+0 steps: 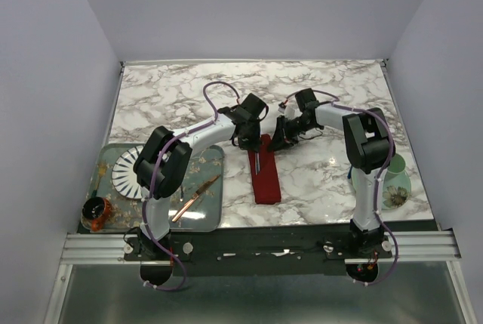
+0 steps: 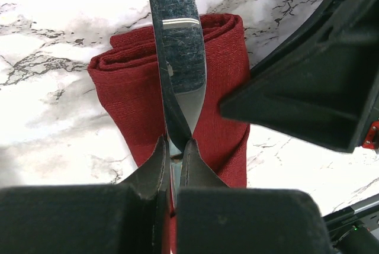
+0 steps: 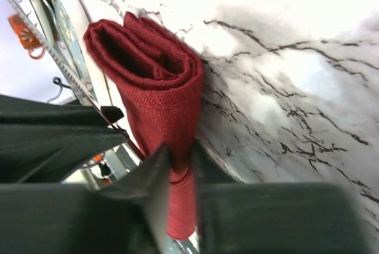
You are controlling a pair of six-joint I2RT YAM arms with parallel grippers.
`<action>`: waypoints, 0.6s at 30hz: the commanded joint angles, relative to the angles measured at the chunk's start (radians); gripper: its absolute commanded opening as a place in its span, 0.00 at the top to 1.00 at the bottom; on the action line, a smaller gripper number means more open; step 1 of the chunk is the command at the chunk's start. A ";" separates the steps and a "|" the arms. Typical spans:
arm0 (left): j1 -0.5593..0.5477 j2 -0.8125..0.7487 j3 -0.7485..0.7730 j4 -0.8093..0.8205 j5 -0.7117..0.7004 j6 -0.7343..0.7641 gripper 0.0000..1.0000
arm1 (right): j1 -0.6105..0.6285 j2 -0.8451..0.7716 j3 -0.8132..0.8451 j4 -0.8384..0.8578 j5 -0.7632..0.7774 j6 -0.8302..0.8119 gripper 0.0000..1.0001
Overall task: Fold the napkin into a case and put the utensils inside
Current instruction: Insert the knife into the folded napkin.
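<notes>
The dark red napkin (image 1: 266, 180) lies as a narrow folded case on the marble, its far end under both grippers. My left gripper (image 2: 174, 144) is shut on a slim silvery utensil (image 2: 177, 47), which reaches out over the napkin (image 2: 222, 70) toward its near end. From above, the left gripper (image 1: 254, 145) and the utensil (image 1: 258, 159) sit over the case's far end. Just to its right, my right gripper (image 1: 277, 143) is at the same end. In the right wrist view this right gripper (image 3: 180, 150) pinches a layer of the napkin (image 3: 160, 88), and the case's mouth gapes beyond.
A metal tray (image 1: 204, 214) at the near left holds a white ribbed plate (image 1: 128, 169), a copper-coloured knife (image 1: 195, 197) and a small dark jar (image 1: 96, 212). A pale green cup (image 1: 394, 182) stands near the right arm's base.
</notes>
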 commanded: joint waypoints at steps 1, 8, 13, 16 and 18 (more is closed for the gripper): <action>0.004 0.006 0.029 -0.040 0.027 -0.014 1.00 | 0.005 0.008 -0.014 0.067 -0.018 0.051 0.88; 0.004 0.000 0.030 -0.065 0.027 -0.045 1.00 | 0.005 -0.033 -0.062 0.109 0.017 0.100 0.99; 0.003 -0.008 0.018 -0.071 0.029 -0.063 1.00 | 0.005 -0.051 -0.068 0.124 0.055 0.140 0.99; 0.001 -0.013 0.013 -0.068 0.037 -0.065 1.00 | 0.005 -0.061 -0.071 0.130 0.077 0.159 0.99; -0.002 -0.013 0.013 -0.068 0.041 -0.063 1.00 | 0.005 -0.062 -0.076 0.135 0.086 0.171 1.00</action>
